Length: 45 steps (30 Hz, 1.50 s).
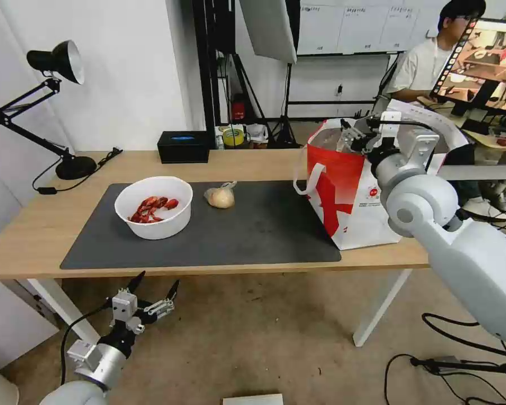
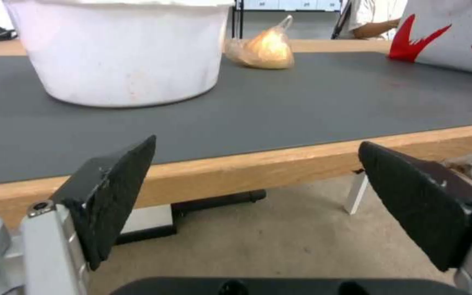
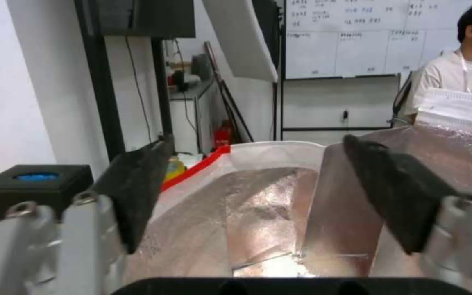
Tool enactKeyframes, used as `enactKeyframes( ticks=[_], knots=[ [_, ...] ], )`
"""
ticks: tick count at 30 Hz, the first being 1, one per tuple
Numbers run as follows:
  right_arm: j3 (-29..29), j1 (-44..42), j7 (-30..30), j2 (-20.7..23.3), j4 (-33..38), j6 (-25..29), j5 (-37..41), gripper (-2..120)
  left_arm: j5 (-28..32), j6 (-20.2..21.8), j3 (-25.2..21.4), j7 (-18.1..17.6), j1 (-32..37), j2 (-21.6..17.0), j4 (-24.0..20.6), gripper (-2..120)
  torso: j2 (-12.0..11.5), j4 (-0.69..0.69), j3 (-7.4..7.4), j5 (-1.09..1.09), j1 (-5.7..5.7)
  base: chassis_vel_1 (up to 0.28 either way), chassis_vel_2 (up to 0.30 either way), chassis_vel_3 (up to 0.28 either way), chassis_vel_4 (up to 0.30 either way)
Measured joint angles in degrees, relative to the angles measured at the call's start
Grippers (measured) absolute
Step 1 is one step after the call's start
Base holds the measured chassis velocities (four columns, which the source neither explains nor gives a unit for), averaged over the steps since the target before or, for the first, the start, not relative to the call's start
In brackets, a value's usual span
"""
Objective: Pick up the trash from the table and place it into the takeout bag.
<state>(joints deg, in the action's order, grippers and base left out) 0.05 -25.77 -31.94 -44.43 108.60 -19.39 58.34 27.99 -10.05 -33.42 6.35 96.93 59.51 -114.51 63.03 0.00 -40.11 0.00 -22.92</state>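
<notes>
On the table (image 1: 50, 225), bowl (image 1: 153, 207) and bagged lump (image 1: 220, 197) sit on the mat (image 1: 264, 225). Right gripper (image 1: 351, 135) hangs open over the bag (image 1: 348, 191). Left gripper (image 1: 154, 287) waits open below the table edge.

The right arm (image 1: 433, 208) covered the far right part of the takeout bag (image 1: 343, 185). In the left wrist view, the picture's top edge cut off the white bowl (image 2: 121, 49), hiding its contents. The bag's floor (image 3: 280, 266) was blurred.
</notes>
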Motion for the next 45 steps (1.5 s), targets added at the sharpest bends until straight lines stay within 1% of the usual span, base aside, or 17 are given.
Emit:
enactKeyframes(
  ticks=[2, 5, 10, 12, 13, 15, 17, 18, 20, 25, 27, 28, 30, 38, 40, 43, 45],
  knots=[
    [-0.1, 0.1, 0.0, 0.0, 0.0, 0.0, 0.0, 93, 0.0, 0.0, 0.0, 0.0, 0.1, 0.0, -0.1, 100, 0.0, 0.00, 0.00, 0.00, 0.00, 0.000, 0.000, 0.000, 0.000],
    [-0.2, 0.0, 0.3, 0.0, 0.2, 0.0, 0.1, 99, 0.0, 0.0, -0.1, 0.0, 0.2, 0.1, -0.2, 100, 0.0, 0.00, 0.00, 0.00, 0.00, 0.000, 0.000, 0.000, 0.000],
    [-0.2, -1.2, 3.0, 0.2, 2.3, 1.1, 0.5, 100, 0.1, 0.0, -0.2, -0.1, 0.2, 0.3, -0.2, 100, 0.0, 0.00, 0.00, 0.00, 0.00, 0.000, 0.000, 0.000, 0.000],
    [-0.2, -2.5, 6.0, 0.6, 4.9, 2.2, 1.3, 100, 0.1, -0.1, -0.2, -0.1, 0.1, 0.4, -0.2, 100, 0.0, 0.00, 0.00, 0.00, 0.00, 0.000, 0.000, 0.000, 0.000],
    [-0.2, -2.5, 6.0, 0.6, 4.9, 2.2, 1.3, 100, 0.1, -0.1, -0.2, -0.1, 0.1, 0.4, -0.2, 100, 0.0, 0.00, 0.00, 0.00, 0.00, 0.000, 0.000, 0.000, 0.000],
    [-0.2, -4.7, 10.7, 1.5, 7.7, 3.3, 1.6, 100, 0.2, -0.1, -0.3, -0.1, 0.0, 0.4, -0.2, 100, 0.0, 0.01, 0.00, -0.01, 0.00, 0.000, 0.000, 0.000, 0.000],
    [-0.1, -5.7, 12.1, 1.8, 8.6, 3.6, 1.6, 100, 0.3, -0.2, -0.3, -0.1, 0.0, 0.4, -0.2, 100, 0.0, 0.00, 0.00, -0.01, 0.00, 0.000, 0.000, 0.000, 0.000],
    [0.1, -8.1, 14.0, 2.5, 10.2, 3.9, 1.3, 100, 0.5, -0.2, -0.3, -0.1, -0.1, 0.5, -0.2, 100, 0.0, 0.00, 0.00, 0.00, 0.00, 0.000, 0.000, 0.000, 0.000],
    [0.2, -9.6, 14.6, 2.8, 11.2, 4.0, 1.0, 100, 0.6, -0.2, -0.4, -0.1, -0.1, 0.5, -0.2, 100, 0.0, 0.00, 0.00, 0.00, 0.00, 0.000, 0.000, 0.000, 0.000],
    [1.1, -19.3, 15.1, 3.7, 15.4, 5.2, -2.4, 100, 0.7, -0.3, -0.6, 0.1, -0.1, 1.0, -0.2, 100, 0.0, 0.00, 0.00, 0.00, 0.00, 0.000, 0.000, 0.000, 0.000],
    [1.1, -19.3, 15.1, 3.7, 15.4, 5.2, -2.4, 100, 0.7, -0.3, -0.6, 0.1, -0.1, 1.0, -0.2, 100, 0.0, 0.00, 0.00, 0.00, 0.00, 0.000, 0.000, 0.000, 0.000],
    [2.2, -25.1, 16.1, 4.0, 17.1, 6.5, -5.6, 100, 0.7, -0.3, -0.6, 0.2, -0.1, 1.5, -0.2, 100, 0.0, 0.00, 0.01, 0.00, 0.00, 0.000, 0.000, 0.000, 0.000],
    [3.5, -29.8, 16.9, 3.9, 17.9, 7.4, -8.0, 100, 0.7, -0.3, -0.6, 0.2, -0.1, 1.7, -0.2, 100, 0.0, -0.01, 0.00, 0.01, 0.00, 0.000, 0.000, 0.000, 0.000],
    [6.5, -42.4, 18.3, 3.4, 18.5, 11.3, -15.2, 100, 0.3, -0.6, -1.0, 0.3, 0.5, 2.6, -0.2, 100, 0.0, -0.01, 0.01, 0.00, 0.00, 0.000, 0.000, 0.000, 0.000],
    [6.5, -42.4, 18.3, 3.4, 18.5, 11.3, -15.2, 100, 0.3, -0.6, -1.0, 0.3, 0.5, 2.6, -0.2, 100, 0.0, -0.01, 0.01, 0.00, 0.00, 0.000, 0.000, 0.000, 0.000],
    [6.5, -49.4, 18.5, 1.0, 17.4, 15.1, -20.1, 100, -0.2, -1.1, -1.2, 0.4, 1.3, 3.3, -0.1, 100, 0.0, 0.00, 0.01, 0.00, 0.00, 0.000, 0.000, 0.000, 0.000],
    [6.1, -50.8, 18.5, 0.0, 16.7, 16.3, -21.5, 100, -0.3, -1.1, -1.2, 0.4, 1.3, 3.4, -0.1, 100, 0.0, 0.00, 0.01, 0.00, 0.00, 0.000, 0.000, 0.000, 0.000]
  ],
)
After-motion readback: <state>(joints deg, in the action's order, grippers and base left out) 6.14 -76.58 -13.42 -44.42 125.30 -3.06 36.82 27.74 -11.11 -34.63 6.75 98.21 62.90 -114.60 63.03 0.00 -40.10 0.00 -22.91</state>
